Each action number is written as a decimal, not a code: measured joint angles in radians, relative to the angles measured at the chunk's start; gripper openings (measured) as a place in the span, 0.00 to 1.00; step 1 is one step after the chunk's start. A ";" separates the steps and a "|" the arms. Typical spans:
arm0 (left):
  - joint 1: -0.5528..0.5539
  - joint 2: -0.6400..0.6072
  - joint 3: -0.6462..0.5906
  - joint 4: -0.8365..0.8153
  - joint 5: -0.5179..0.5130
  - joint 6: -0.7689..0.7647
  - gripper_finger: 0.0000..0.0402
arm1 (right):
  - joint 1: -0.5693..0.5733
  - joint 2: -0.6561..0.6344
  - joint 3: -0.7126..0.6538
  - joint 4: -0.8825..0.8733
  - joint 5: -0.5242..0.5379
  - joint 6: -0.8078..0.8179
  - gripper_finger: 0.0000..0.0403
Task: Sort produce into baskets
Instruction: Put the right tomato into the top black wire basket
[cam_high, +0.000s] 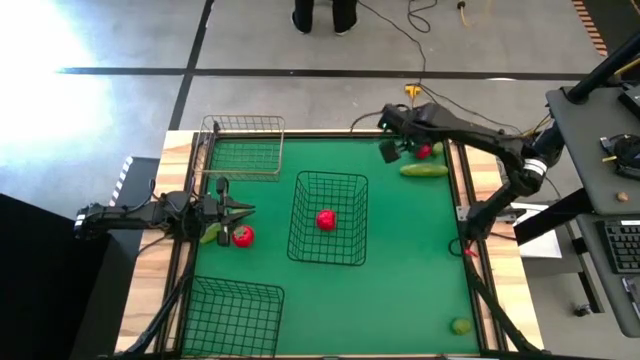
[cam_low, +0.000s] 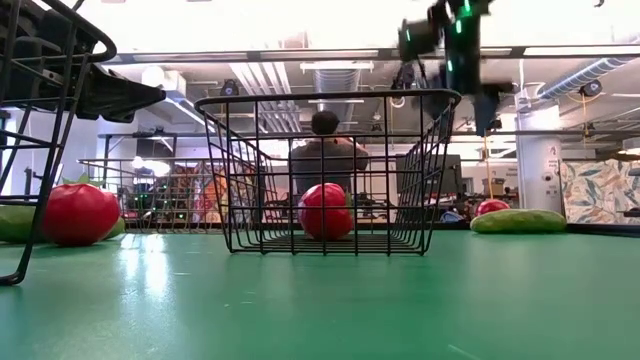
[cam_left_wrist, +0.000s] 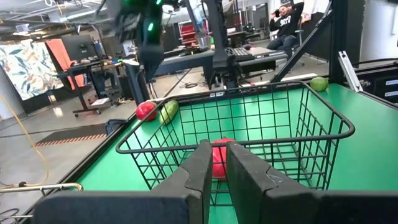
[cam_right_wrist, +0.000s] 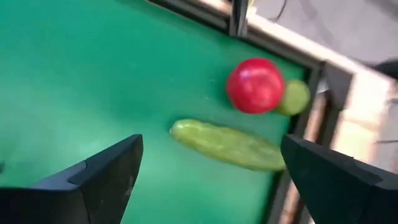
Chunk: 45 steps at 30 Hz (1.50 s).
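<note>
From above, one tomato is seen inside the middle black basket, apparently already sorted. The left gripper is held beside a second tomato and a cucumber, fingers pressed together, empty.

At table height, a third tomato and another cucumber are seen lying loose.

Through the right wrist, the right gripper is spread wide above that cucumber, probably for a grasp; a lime is touching the tomato.

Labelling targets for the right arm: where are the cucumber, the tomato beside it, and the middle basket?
cucumber (cam_right_wrist: 230, 145): right wrist view, middle of its body.
tomato (cam_right_wrist: 255, 86): right wrist view, centre of its red skin.
middle basket (cam_high: 331, 176): high view, far rim wire.
</note>
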<state>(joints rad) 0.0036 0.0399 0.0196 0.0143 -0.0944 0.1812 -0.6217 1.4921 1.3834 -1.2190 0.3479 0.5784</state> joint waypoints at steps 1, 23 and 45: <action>0.000 0.000 0.000 0.000 0.000 0.000 0.08 | -0.041 0.003 -0.033 0.049 -0.024 -0.022 0.93; 0.000 0.000 0.000 0.000 0.000 0.000 0.08 | -0.368 0.376 -0.029 0.131 -0.054 -0.222 0.93; 0.000 0.000 0.000 0.000 0.000 0.000 0.08 | -0.297 0.363 -0.034 0.217 -0.174 -0.226 0.77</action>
<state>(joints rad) 0.0033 0.0399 0.0199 0.0143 -0.0948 0.1810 -0.9190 1.8548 1.3491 -1.0020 0.1737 0.3523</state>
